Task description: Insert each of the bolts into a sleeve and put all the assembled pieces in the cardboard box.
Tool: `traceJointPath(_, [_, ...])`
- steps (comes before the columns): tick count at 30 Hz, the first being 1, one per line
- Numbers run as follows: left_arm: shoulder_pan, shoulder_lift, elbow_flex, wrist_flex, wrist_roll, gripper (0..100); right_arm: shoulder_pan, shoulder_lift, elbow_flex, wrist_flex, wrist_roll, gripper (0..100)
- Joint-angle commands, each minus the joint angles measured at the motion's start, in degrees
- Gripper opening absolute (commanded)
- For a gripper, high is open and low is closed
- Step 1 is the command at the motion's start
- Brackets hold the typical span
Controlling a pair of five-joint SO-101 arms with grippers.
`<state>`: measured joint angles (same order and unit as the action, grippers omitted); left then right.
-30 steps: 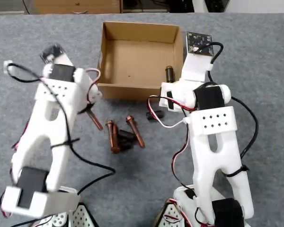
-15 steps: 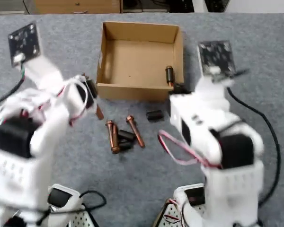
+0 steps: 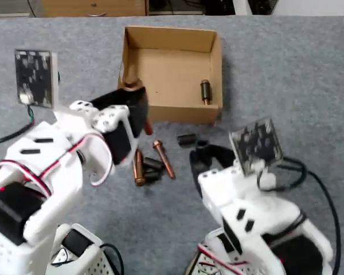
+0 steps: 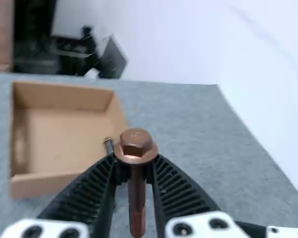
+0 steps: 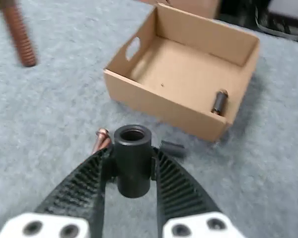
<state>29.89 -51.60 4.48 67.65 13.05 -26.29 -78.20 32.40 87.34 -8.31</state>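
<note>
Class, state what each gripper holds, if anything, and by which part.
Left gripper: bolt, gripped just under its head. Right gripper: sleeve, gripped across its sides.

We see a desk [image 3: 315,74] covered in grey, felt-like fabric. Beyond its far edge, in the high view, stands a piece of light wooden furniture [image 3: 92,7]. In the left wrist view, a white wall [image 4: 198,34] rises behind the desk. Beside the wall sits dark equipment [image 4: 54,47], too blurred for us to identify.
</note>
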Motion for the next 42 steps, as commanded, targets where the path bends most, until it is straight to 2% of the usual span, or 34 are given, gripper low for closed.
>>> traceJointPath(1, [2.46,-5.58,8.09,-8.53,-1.93,2,-3.03,-8.22,6.29,-3.69,0.44,0.2])
traceJointPath(6, [4.13,-11.65,18.73,-13.98,-1.67,2,-8.48,-16.22,13.14,-3.87,0.35,0.2])
traceJointPath(11, [7.56,-14.02,22.33,-14.07,0.00,2,-9.98,-18.51,17.98,-5.98,0.26,0.2])
traceJointPath(17, [8.18,-14.11,22.68,-14.07,6.15,2,-9.89,-18.51,21.14,-11.34,0.09,0.2])
traceJointPath(26, [8.18,-14.11,25.14,-14.51,6.42,2,-10.07,-18.51,22.02,-14.86,0.35,0.2])
traceJointPath(42, [8.18,-14.11,25.85,-14.07,6.51,2,-12.88,-18.24,21.76,-15.03,0.35,0.2])
